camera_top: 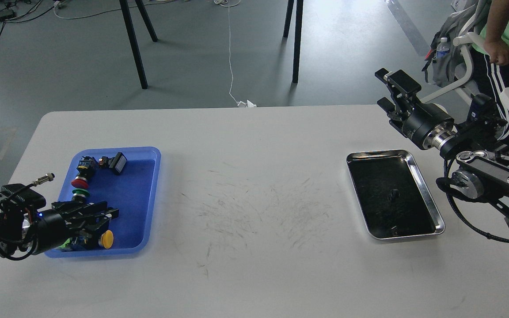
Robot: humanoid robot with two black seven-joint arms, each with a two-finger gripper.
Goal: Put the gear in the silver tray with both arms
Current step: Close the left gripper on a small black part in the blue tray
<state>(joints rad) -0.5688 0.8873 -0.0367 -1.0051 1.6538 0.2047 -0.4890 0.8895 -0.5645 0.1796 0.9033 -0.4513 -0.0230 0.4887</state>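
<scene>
The silver tray [427, 194] lies on the right side of the white table, with its whole bottom dark. My right gripper [385, 90] is open and empty, raised above the table's far right edge, beyond the tray. My left gripper [109, 210] hovers low over the near end of the blue plastic tray [148, 194], just above a yellow-capped part [107, 238]; its fingers show a narrow gap and nothing between them. I cannot pick out a gear among the parts in the blue tray.
The blue tray also holds a red-capped part [79, 183], a green-capped part [77, 193] and a black block [118, 162]. A person [508, 39] and a chair stand at the far right. Black table legs stand on the floor beyond the table.
</scene>
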